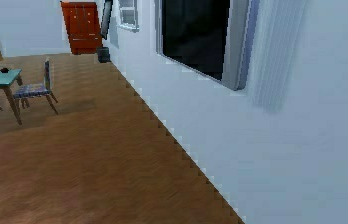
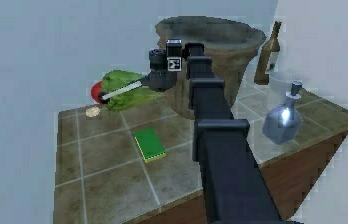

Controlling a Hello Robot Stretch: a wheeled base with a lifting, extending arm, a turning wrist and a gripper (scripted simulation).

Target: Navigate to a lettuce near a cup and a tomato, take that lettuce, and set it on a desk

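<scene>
On the arm side view's tiled counter, toward its back left corner, the lettuce sits as a ruffled green mass directly at the far end of the gripper, whose thin fingers run leftward across the leaves. A red rounded thing (consistent in colour and shape with a tomato) lies against the lettuce's left edge, and a pale disc lies just below it on the tiles. Whether the gripper holds the lettuce cannot be told: the leaves meet the counter's back edge and no gap is discernible. The counter top is of beige square tiles with a wooden edge. A flat green rectangular pad lies near its middle, a wide brown rough-sided pot stands at the back, a dark slender bottle stands beside the pot, and a clear glass bottle stands to the right. The arm, a dark square bar, rises from the bottom edge and extends out over the counter, with two white marked squares at its end and the gripper body turned left. Ahead, the forward view shows a wood-plank floor, a pale smooth wall with a dark grey-framed window, a red-brown dresser at the far end, a small dark bin and, at left, a teal-topped table with a wooden chair.
</scene>
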